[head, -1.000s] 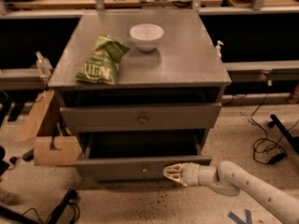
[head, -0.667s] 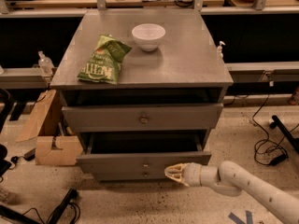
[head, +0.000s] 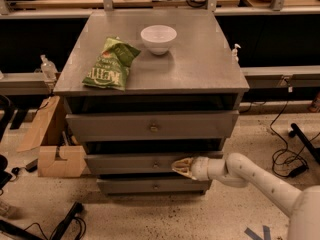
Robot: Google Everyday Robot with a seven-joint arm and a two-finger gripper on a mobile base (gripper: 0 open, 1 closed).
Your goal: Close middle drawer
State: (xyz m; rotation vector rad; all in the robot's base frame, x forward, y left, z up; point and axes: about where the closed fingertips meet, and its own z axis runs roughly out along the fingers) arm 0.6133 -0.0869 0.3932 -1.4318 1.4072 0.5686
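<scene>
The middle drawer (head: 125, 163) is a wide grey drawer with a low flat front and a small round centre knob (head: 155, 164). It sits a little out of the grey cabinet, between the taller top drawer (head: 150, 126) and the narrower bottom drawer (head: 150, 185). My gripper (head: 181, 167) is at the end of the white arm coming in from the lower right. Its tan fingertips press against the drawer front just right of the knob.
A green chip bag (head: 111, 64) and a white bowl (head: 158, 38) sit on the cabinet top (head: 200, 64). A cardboard box (head: 55, 159) stands on the floor at the left. Cables (head: 287, 154) lie at the right and lower left.
The middle drawer has slid back into the cabinet, pushed by my gripper, which has moved inward with it.
</scene>
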